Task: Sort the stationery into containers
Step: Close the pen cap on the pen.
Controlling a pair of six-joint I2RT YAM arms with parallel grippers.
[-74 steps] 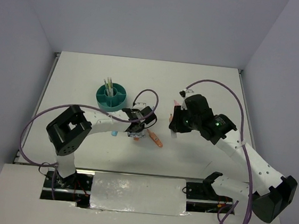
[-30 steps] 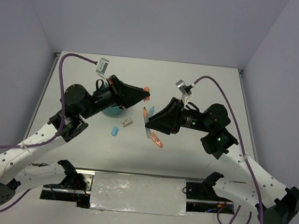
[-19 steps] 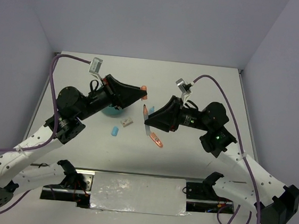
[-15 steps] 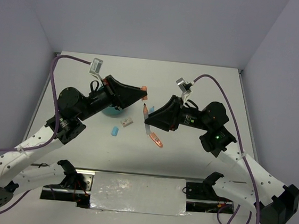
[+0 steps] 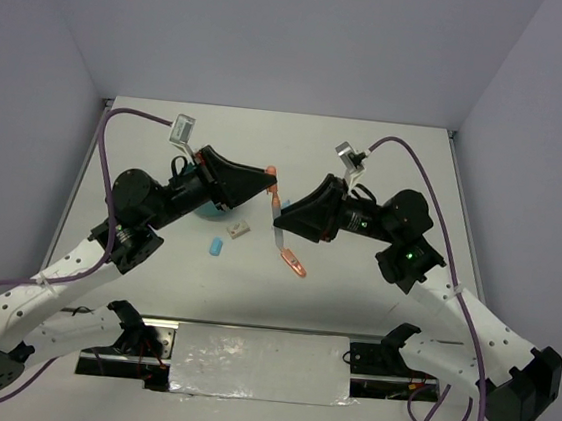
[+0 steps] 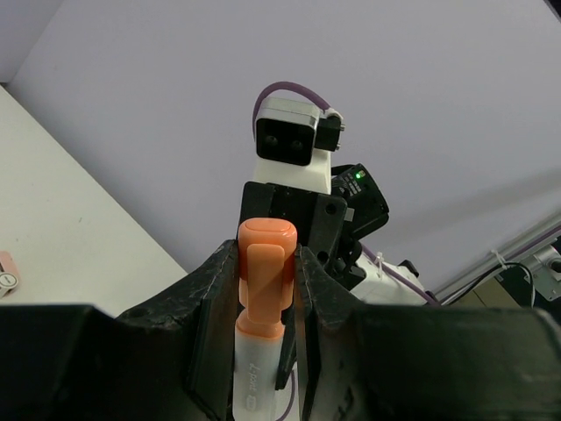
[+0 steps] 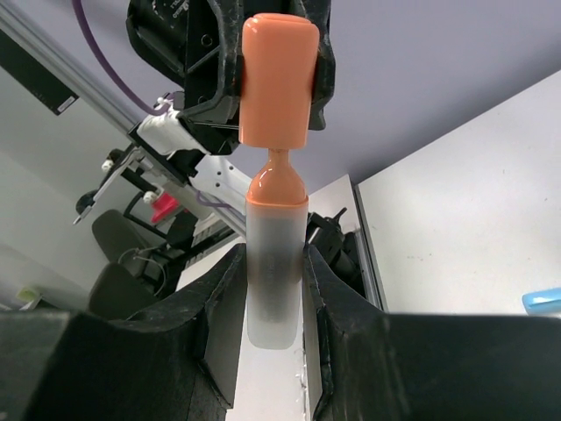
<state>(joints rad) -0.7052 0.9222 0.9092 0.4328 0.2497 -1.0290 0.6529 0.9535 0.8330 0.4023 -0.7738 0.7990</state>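
Observation:
My left gripper (image 5: 270,178) is raised above the table and shut on an orange cap. The cap sits between the fingertips. My right gripper (image 5: 279,222) faces it and is shut on a translucent white marker body (image 7: 275,272). In the right wrist view that body's orange tip (image 7: 277,186) meets the orange cap (image 7: 277,79) held in the left jaws. The teal organizer (image 5: 204,210) is mostly hidden behind the left arm. A blue eraser (image 5: 216,248), a whitish-tan piece (image 5: 238,230) and an orange marker (image 5: 295,265) lie on the table.
The table is white with grey walls on three sides. A pinkish piece (image 6: 5,274) lies on the table at the left edge of the left wrist view. The blue eraser also shows in the right wrist view (image 7: 542,300). Both arm bases stand at the near edge.
Both arms have lifted off the table with their pieces. Over the last second the left gripper came down and the right tip came up, closing the gap between cap and tip.

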